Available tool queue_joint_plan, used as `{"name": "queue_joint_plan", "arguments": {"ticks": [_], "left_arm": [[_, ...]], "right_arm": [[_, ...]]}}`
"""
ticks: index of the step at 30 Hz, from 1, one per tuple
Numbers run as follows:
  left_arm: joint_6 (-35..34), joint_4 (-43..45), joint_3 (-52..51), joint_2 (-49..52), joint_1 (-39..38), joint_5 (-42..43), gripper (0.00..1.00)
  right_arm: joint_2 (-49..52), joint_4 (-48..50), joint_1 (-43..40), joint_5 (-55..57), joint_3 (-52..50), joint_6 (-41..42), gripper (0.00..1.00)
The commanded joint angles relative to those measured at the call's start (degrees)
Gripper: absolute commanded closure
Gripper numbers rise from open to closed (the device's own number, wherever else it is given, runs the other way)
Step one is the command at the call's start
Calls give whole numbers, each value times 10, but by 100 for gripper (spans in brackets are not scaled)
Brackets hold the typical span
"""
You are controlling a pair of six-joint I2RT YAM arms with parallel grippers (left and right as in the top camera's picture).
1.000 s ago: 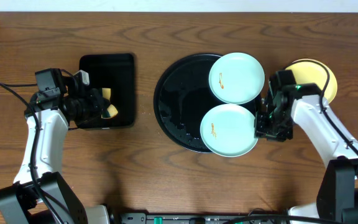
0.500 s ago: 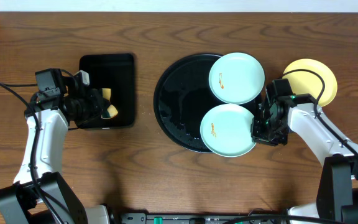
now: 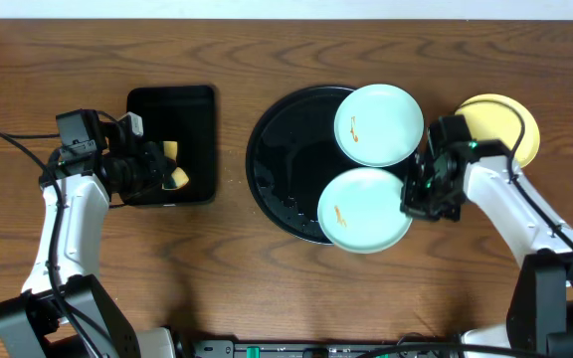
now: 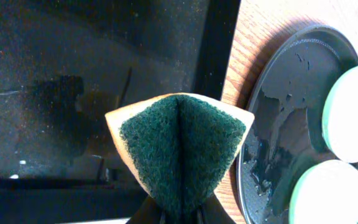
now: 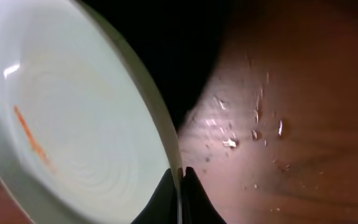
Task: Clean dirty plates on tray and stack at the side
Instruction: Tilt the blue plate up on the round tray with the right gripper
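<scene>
The round black tray (image 3: 277,169) holds two mint-blue plates on its right side. The upper plate (image 3: 378,124) has an orange smear. The lower plate (image 3: 364,209), also smeared, has its right rim pinched in my right gripper (image 3: 412,199), which is shut on it. In the right wrist view the rim of this plate (image 5: 73,137) runs between the shut fingers of the right gripper (image 5: 180,180). A pale yellow plate (image 3: 505,124) lies on the table at the right. My left gripper (image 4: 180,214) is shut on a folded green-and-yellow sponge (image 4: 179,149).
A rectangular black tray (image 3: 172,129) stands at the left, and the sponge (image 3: 174,177) hangs over its near end. Water drops (image 5: 253,134) lie on the wood beside the round tray. The round tray's floor (image 4: 284,106) is wet.
The right gripper has closed on the lower mint plate's right rim, and the plate has shifted slightly to the left. The left arm has not moved.
</scene>
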Motion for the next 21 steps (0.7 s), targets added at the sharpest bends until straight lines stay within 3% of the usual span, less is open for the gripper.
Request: {"name": "queue_joint_plan", "arguments": {"ticks": [1,12,16,21], "left_arm": [[9,-1,9,-2,1,7,92],[66,25,3,-2,-1,6,92],[81,38,3,-2,-23,1,92],[80,61,4,-2,-86,-88,92]], "right_arm": [[-43,-7,15,3,76,-19,99],[-74,58,128,233,107,-27,99],[-73,97,146,215,107,-40,99],[-73,134,148,192,107,-64,99]]}}
